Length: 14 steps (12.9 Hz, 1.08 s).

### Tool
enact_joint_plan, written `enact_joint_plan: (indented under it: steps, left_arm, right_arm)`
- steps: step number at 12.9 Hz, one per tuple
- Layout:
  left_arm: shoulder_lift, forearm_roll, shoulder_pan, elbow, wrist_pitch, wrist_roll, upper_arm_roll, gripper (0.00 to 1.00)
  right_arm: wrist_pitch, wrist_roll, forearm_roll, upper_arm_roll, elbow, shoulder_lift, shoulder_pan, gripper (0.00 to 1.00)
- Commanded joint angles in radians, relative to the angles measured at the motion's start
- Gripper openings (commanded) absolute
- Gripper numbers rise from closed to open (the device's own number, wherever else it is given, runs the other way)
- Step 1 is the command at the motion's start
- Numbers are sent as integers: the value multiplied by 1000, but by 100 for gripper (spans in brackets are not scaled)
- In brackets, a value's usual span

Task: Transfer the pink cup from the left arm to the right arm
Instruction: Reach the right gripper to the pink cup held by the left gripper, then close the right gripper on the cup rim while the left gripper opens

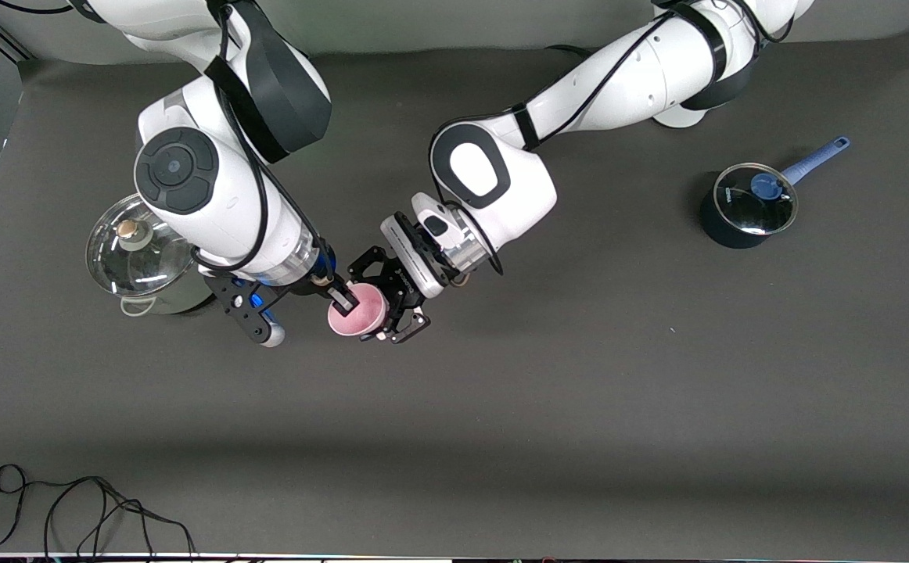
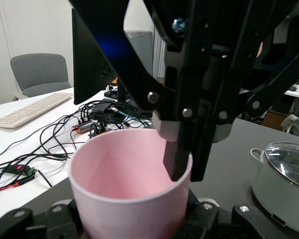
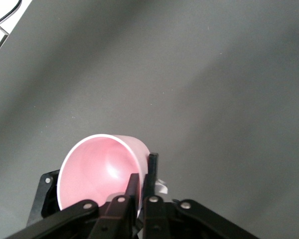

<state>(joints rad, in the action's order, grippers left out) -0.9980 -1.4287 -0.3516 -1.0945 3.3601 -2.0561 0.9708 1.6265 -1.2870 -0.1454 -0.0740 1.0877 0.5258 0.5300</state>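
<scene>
— Near the middle of the front view, slightly toward its lower left, what is there?
— The pink cup (image 1: 357, 310) hangs above the dark table (image 1: 580, 391), tilted, gripped from both sides.
— By which claws?
— The left claw (image 1: 392, 301) is clamped around the cup's body. The right claw (image 1: 343, 299) is pinched on the rim, one finger inside, one outside.
— Anything else?
— A lidded steel pot (image 1: 138, 254) at centre left; a blue saucepan (image 1: 748, 205) at upper right.

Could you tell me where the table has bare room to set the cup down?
Bare mat spans the strip nearest the front camera, and between the hands and the blue-handled saucepan. It is crowded where the left hand and right hand both grip the pink cup, beside the steel pot.
</scene>
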Motion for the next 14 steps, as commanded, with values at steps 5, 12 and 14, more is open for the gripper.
enact_joint_plan:
  steps: [5,12,14]
  left_arm:
    - [13,111,-35,16,18,20,-47,100]
    - [15,152,5,1,-10,60,-60,100]
    - [22,194,57,-34,-88,57,-63,100]
  right_arm:
    - [-10,-14,26,-9,-28,10,8,0]
    - [4,44,150,-13,-49,16,-4,0]
    - [18,113,196,-15,-46,17,-53,0]
